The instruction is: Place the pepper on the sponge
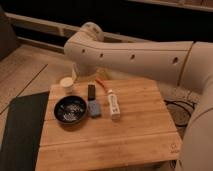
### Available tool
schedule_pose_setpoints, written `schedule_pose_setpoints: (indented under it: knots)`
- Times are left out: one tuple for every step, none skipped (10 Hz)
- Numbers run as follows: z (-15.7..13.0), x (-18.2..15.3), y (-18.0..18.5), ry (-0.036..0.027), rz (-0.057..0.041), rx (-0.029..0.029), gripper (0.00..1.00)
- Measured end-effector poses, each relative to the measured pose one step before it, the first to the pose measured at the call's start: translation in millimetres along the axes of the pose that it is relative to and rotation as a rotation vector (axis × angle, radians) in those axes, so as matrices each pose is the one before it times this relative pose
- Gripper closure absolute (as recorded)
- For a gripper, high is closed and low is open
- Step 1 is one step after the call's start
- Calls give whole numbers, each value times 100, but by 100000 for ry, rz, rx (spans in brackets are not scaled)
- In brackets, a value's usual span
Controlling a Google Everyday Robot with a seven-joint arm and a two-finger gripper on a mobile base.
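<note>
The pepper (pixel 100 83) is a thin red-orange sliver lying at the far edge of the wooden table (pixel 135 132), just right of the narrow black block (pixel 91 91). The blue-grey sponge (pixel 94 108) lies in front of that block, between the black bowl (pixel 70 109) and the white tube (pixel 113 103). My gripper (pixel 82 75) hangs at the lower end of the big white arm, over the table's far edge between the white cup (pixel 66 84) and the pepper. It sits behind and to the left of the sponge. Nothing shows in its grasp.
The white arm (pixel 135 55) spans from the right side across the back of the table. A dark mat (pixel 20 130) lies on the floor to the left. Cables (pixel 180 112) lie on the floor at the right.
</note>
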Motion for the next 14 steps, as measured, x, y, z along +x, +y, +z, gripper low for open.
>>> schedule_pose_setpoints:
  knots:
    - [146,155,101,276,39,117,35]
    - [494,319,-360,677,1499,1492,35]
    - [945,-86,-1308,327,2002,3535,35]
    - [688,-569,-1597,-479,472,4043,35]
    - [679,-690,-1556,-506,166,3710,35]
    - [816,-1434,-2175,-1417,-1081,4057,35]
    - [689,-1201,-1429,-1388,-878,1311,35]
    - [947,-1454,-1547,-1924,-295,-235,35]
    - [1273,-1152,-1554,-1502,648,-1397,35]
    - [1597,-723,-1431,-582,1514,-2402,35]
    - [1160,-395,-949,-260,1204,-2012,35]
    - [1283,-579,-953,-669,2099,-3697,35]
    - [876,-799,-592,-1751,2071,-4670,35]
    - [730,-563,-303,-1342,1226,-5100,35]
